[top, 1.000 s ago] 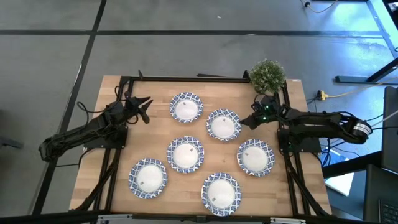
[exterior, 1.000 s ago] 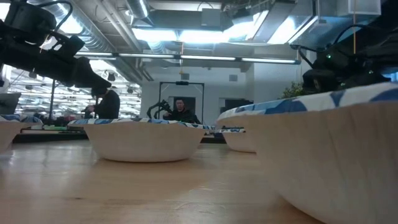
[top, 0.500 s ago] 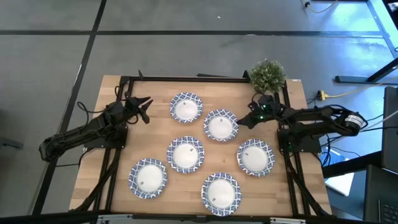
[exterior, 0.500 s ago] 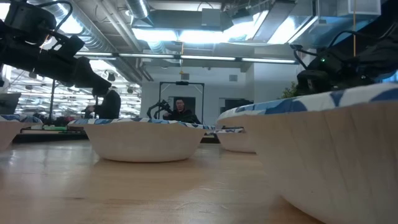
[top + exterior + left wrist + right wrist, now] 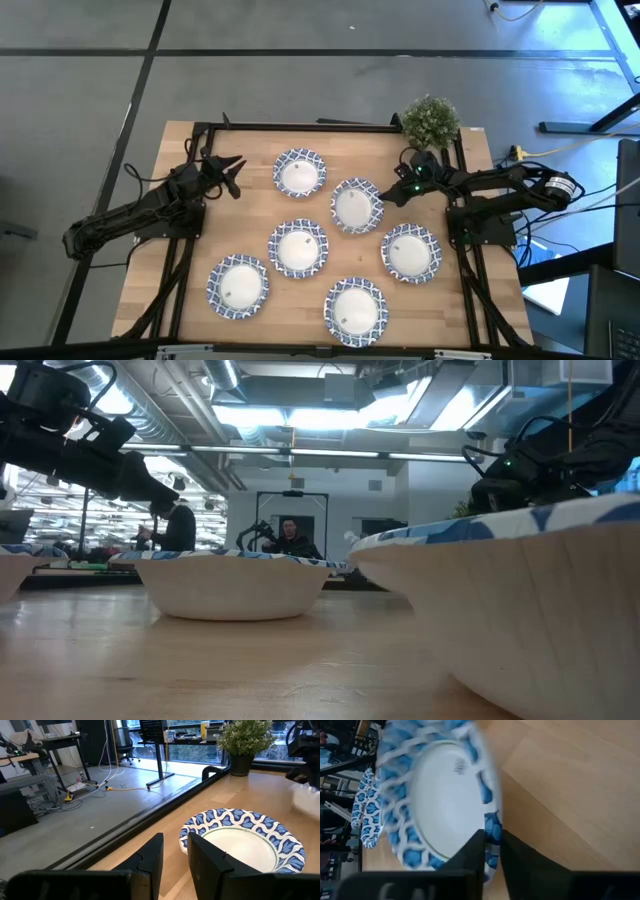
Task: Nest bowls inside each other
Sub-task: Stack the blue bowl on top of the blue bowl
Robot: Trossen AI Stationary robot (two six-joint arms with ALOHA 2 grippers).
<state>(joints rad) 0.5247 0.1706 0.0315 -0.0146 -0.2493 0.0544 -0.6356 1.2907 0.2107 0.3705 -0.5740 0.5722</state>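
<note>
Six white bowls with blue-patterned rims are spread over the wooden table [image 5: 190, 215]. My right gripper [image 5: 386, 194] is shut on the right rim of the upper middle bowl [image 5: 355, 206], which fills the right wrist view [image 5: 440, 795]. The other bowls rest on their bases: far [image 5: 300, 172], centre [image 5: 298, 248], near left [image 5: 238, 286], near middle [image 5: 355, 310], right [image 5: 410, 252]. My left gripper [image 5: 236, 172] hovers open just left of the far bowl [image 5: 245, 840], touching nothing. My right gripper holds the upper middle bowl by its patterned rim [image 5: 493, 822] on the side toward the table's right edge. The rim is pinched between the two fingers [image 5: 476, 847], which come roughly level from the right. The bowl shows blurred, and in the low view it seems raised off the table.
A small potted plant [image 5: 431, 120] stands at the far right corner, just behind my right arm. Black frame rails run along the table's far, left and right sides. Bare wood lies along the left side. People [image 5: 290, 540] show in the room beyond.
My right gripper has moved a little toward the table's left, onto the upper middle bowl's right rim. That bowl first slid slightly left, and now it has shifted again. In the low view it no longer sits on the tabletop behind the near bowls.
</note>
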